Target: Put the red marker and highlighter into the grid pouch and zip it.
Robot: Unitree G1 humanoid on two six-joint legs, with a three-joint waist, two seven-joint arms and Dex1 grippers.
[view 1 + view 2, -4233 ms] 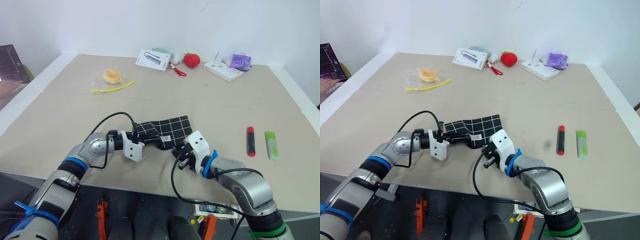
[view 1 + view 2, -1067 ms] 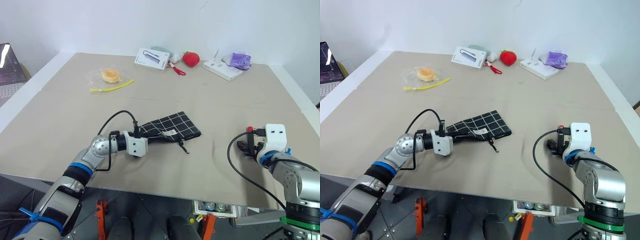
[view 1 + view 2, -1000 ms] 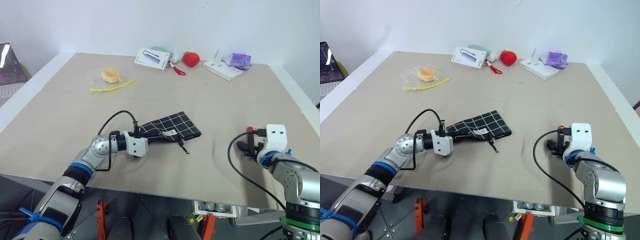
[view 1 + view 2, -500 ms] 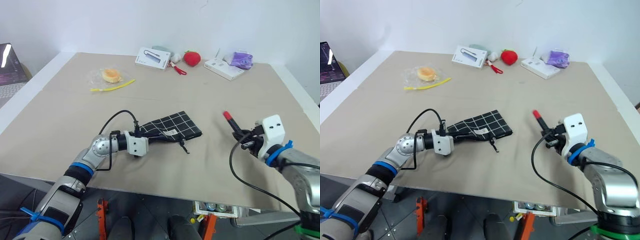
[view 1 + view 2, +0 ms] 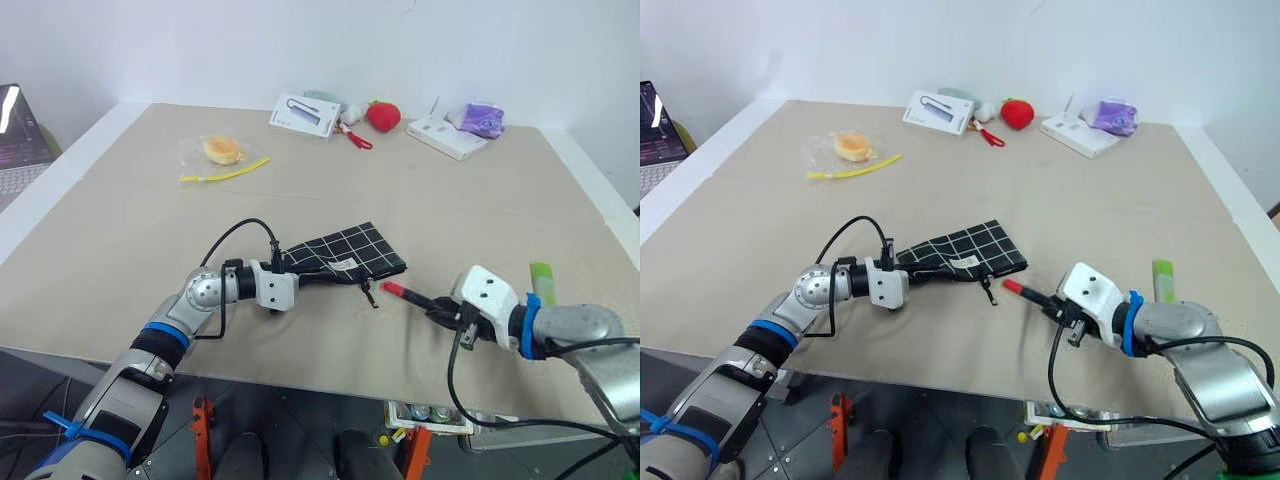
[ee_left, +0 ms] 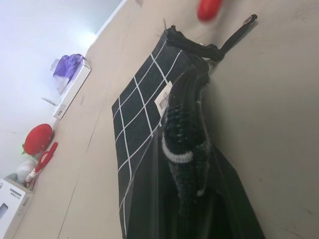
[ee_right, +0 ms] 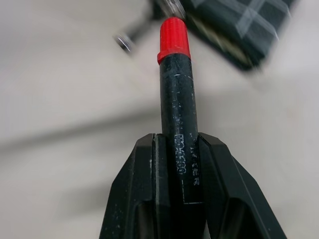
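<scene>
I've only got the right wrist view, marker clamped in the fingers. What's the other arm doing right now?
Observer: The left gripper is shut on one end of the grid pouch, pinning it on the table.
Operator: Okay, and where's the highlighter?
Observer: The highlighter lies on the table behind the right gripper, on the far side from the pouch.
Operator: Is the marker's tip near the pouch?
Observer: The red marker points its red cap at the pouch's zipper pull cord, just short of it.

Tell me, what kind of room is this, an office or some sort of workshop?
Probably a test room or lab: a large bare table against a plain white wall, a laptop at one side, and odd items laid out like a strawberry toy, a bun in plastic and a grid pouch.
</scene>
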